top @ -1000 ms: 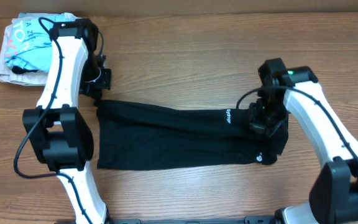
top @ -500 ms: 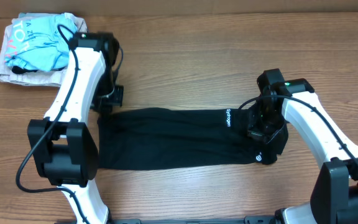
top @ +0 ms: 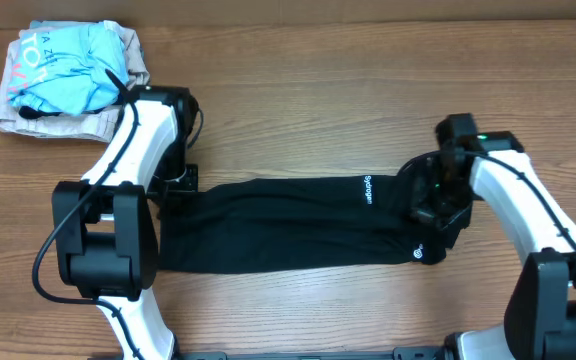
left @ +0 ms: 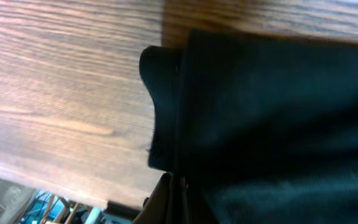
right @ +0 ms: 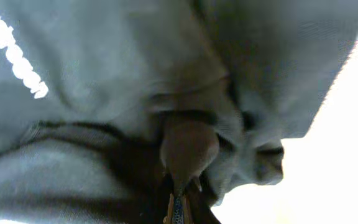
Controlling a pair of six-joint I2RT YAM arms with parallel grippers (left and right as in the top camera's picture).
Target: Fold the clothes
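Observation:
The black garment [top: 288,225] lies as a long folded band across the table, with a small round white label [top: 419,253] at its right front corner. My left gripper [top: 180,184] sits at the band's back left corner. In the left wrist view its fingers [left: 176,190] are pressed together on the black cloth [left: 272,124]. My right gripper [top: 434,205] is on the band's right end. In the right wrist view it [right: 178,202] is shut, pinching a bunched fold of the cloth [right: 104,74].
A light-blue shirt [top: 63,70] lies on a beige folded garment [top: 28,122] at the back left corner. Bare wooden table [top: 298,90] stretches behind the black band.
Both grippers have moved toward the front of the table with the cloth's back edge. The left one came forward, the right one slightly right; the band is now narrower.

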